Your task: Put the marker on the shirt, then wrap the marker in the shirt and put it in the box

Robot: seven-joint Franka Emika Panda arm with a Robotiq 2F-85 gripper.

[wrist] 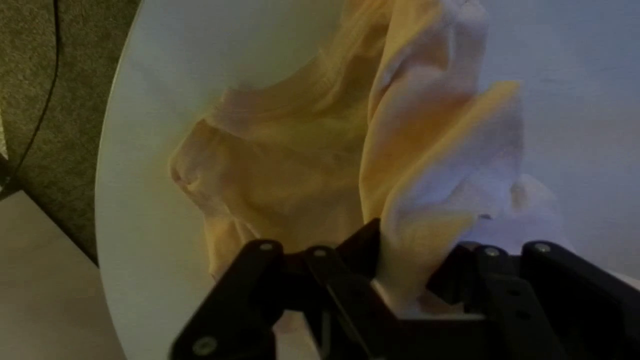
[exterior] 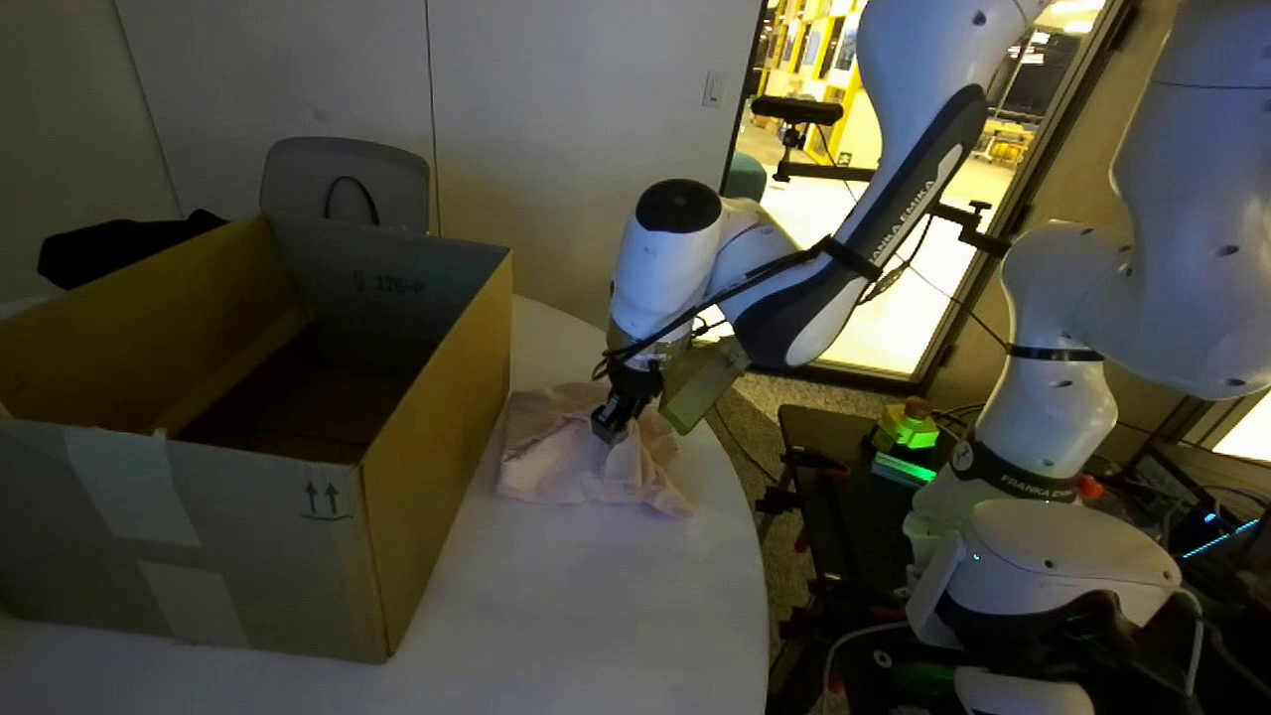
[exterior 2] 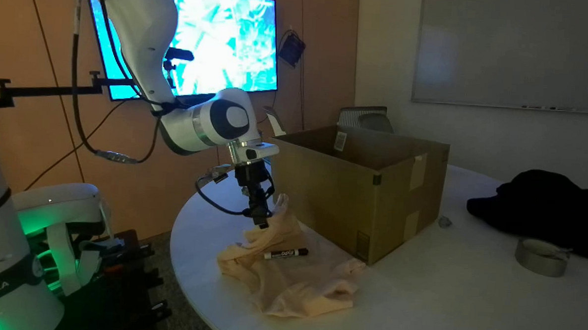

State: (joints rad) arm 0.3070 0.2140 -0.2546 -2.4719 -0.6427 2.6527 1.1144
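Observation:
The light pink shirt lies crumpled on the table in both exterior views (exterior: 556, 462) (exterior 2: 313, 285) and in the wrist view (wrist: 300, 175). The dark marker with a white end (exterior 2: 286, 254) lies on it in an exterior view, just in front of my gripper (exterior 2: 260, 219). The marker is hidden in the other views. My gripper (exterior: 608, 425) is low over the shirt. In the wrist view, its fingers (wrist: 406, 257) press a bunched, raised fold of the shirt from both sides. The large open cardboard box (exterior: 437, 437) stands beside the shirt, away from the robot's base; it does not show in the wrist view.
The round white table (exterior: 596, 616) has its edge close to the shirt on the robot's side. A roll of tape (exterior 2: 541, 257) and a black cloth (exterior 2: 535, 210) lie beyond the box. The box's tall wall rises right beside the shirt.

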